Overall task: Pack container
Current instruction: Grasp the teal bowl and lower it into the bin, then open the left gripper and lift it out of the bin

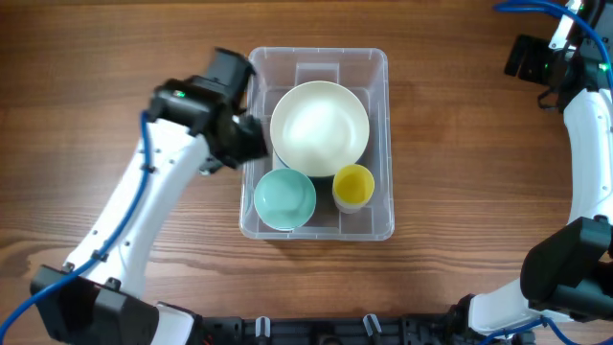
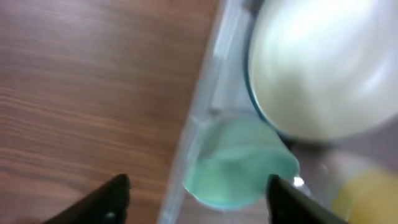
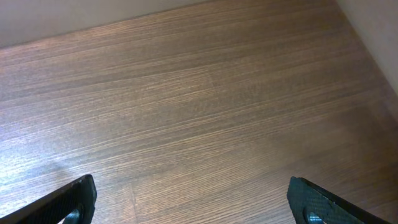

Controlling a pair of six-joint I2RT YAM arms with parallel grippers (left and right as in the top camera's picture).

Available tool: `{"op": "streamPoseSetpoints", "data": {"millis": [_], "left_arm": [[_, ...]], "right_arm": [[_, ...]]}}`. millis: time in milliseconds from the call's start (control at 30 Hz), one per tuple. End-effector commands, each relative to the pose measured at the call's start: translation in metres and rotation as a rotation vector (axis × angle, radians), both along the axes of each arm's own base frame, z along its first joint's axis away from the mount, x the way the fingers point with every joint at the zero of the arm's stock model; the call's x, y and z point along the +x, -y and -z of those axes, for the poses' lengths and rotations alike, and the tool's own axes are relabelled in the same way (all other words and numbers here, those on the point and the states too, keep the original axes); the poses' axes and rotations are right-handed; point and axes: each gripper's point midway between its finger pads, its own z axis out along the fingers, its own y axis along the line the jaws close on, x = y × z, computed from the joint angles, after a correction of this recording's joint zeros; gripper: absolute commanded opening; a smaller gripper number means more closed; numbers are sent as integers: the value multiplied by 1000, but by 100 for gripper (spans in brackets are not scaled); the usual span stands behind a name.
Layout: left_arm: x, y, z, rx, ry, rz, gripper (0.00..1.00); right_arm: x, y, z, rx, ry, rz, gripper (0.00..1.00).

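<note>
The clear plastic container (image 1: 383,86) sits mid-table. Inside it are a large cream bowl (image 1: 319,127), a teal bowl (image 1: 284,198) and a yellow cup (image 1: 352,185). My left gripper (image 1: 244,139) hangs over the container's left wall, open and empty. In the left wrist view its open fingers (image 2: 196,202) straddle the container's wall (image 2: 205,93), with the teal bowl (image 2: 239,165), cream bowl (image 2: 323,62) and yellow cup (image 2: 367,193) beyond. My right gripper (image 3: 189,202) is open and empty over bare table at the far right; it and its arm (image 1: 584,115) show overhead.
Wooden tabletop (image 1: 115,67) surrounds the container. The right arm's base (image 1: 565,278) stands at the lower right edge, and the left arm's base (image 1: 86,307) at the lower left.
</note>
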Motion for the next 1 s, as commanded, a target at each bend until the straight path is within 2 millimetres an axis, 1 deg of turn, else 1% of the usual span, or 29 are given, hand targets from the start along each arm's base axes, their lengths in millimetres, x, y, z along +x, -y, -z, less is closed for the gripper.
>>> {"op": "streamPoseSetpoints", "data": {"millis": [0, 67, 100, 133, 167, 233, 300, 400, 533, 600, 633, 733, 833, 967], "left_arm": [[8, -4, -2, -80, 12, 18, 55], [10, -3, -3, -82, 22, 50, 53], [10, -2, -3, -82, 25, 54, 41], [12, 1, -3, -84, 32, 59, 9], [15, 4, -3, -88, 43, 67, 4], [19, 13, -2, -93, 62, 89, 4], [22, 26, -1, -95, 85, 148, 4], [15, 51, 6, -77, 85, 300, 4], [-1, 74, 27, -47, 10, 380, 4], [-7, 81, 39, -37, -28, 395, 4], [-10, 85, 48, -29, -55, 400, 4], [-17, 87, 70, -6, -123, 396, 4], [-18, 86, 88, 16, -172, 393, 4], [-10, 75, 98, 79, -169, 378, 4]], "right_arm": [[0, -3, 5, 2, -9, -10, 100], [0, -3, 5, 3, -9, -9, 100], [0, -3, 5, 3, -9, -9, 100], [0, -3, 5, 2, -9, -10, 100], [0, -3, 5, 2, -9, -10, 100], [0, -3, 5, 2, -9, -10, 100], [0, -3, 5, 2, -9, -10, 100], [0, -3, 5, 3, -9, -9, 100], [0, -3, 5, 2, -9, -10, 100], [0, -3, 5, 2, -9, -10, 100], [0, -3, 5, 2, -9, -10, 100], [0, -3, 5, 3, -9, -9, 100], [0, -3, 5, 2, -9, -10, 100], [0, -3, 5, 3, -9, -9, 100]]}}
